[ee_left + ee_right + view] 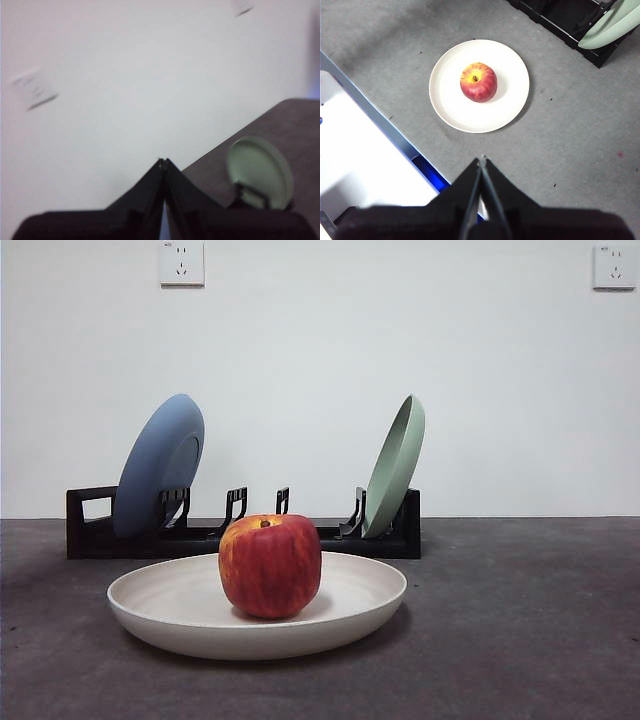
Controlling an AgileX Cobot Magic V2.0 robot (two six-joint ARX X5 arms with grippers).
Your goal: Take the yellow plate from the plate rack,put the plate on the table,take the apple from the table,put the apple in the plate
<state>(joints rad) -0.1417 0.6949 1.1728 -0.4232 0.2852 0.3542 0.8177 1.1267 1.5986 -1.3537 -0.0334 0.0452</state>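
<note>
The red apple (270, 565) (478, 82) rests upright in the middle of the cream yellow plate (160, 600) (450, 100), which lies flat on the dark grey table (530, 640) in front of the black plate rack (90, 530) (560, 20). My right gripper (482, 159) hangs high above the table, well back from the plate, shut with nothing in it. My left gripper (163, 161) is raised too, facing the white wall, shut and empty. Neither gripper shows in the front view.
A blue plate (158, 465) leans in the rack's left slots and a pale green plate (395, 465) (260, 172) (610, 25) in its right slots. A white and blue edge (365, 150) borders the table near my right arm. Two wall sockets (181, 262) sit high on the wall.
</note>
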